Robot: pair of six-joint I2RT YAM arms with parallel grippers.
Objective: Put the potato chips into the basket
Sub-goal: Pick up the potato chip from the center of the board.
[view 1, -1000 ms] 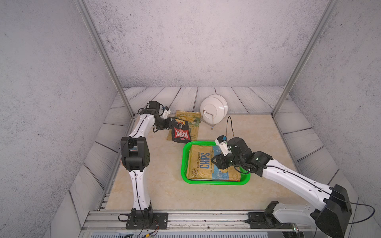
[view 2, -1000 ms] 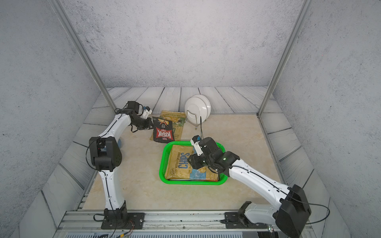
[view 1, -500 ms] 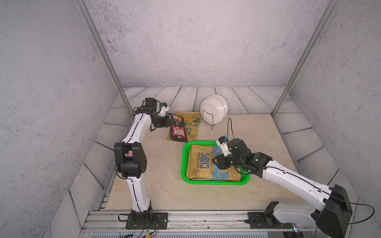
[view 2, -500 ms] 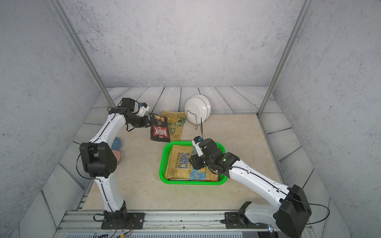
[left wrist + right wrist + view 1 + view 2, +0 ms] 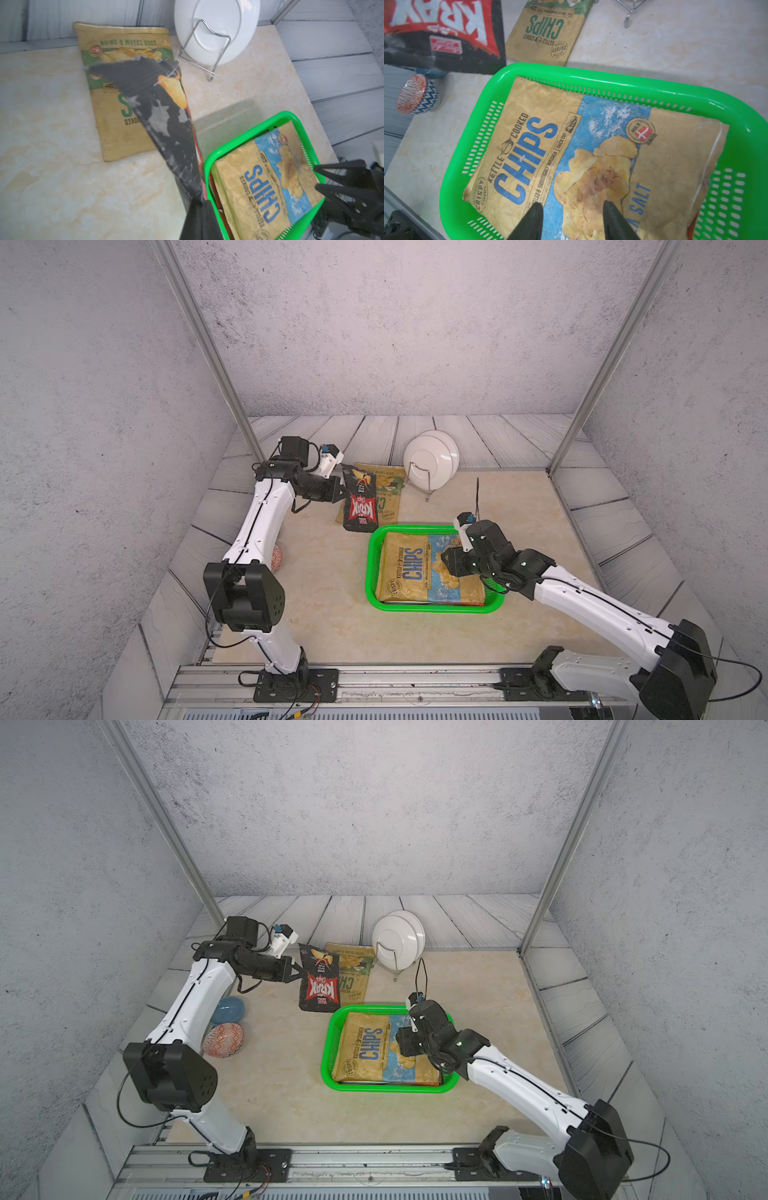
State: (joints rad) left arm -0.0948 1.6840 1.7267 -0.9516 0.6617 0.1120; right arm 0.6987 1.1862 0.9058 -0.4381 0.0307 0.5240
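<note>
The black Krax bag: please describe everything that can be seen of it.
The black Krax bag is flat and crinkly, with a red and white logo and pictured chips near its top. It hangs nearly upright, pinched at one side edge by the shut jaws of the left gripper. It is in front of the tan bag, beside the green basket, not inside.

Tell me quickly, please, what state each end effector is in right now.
Left end effector: shut on the black Krax bag.
Right end effector: open, holding nothing, above the tan CHIPS bag in the green basket.
</note>
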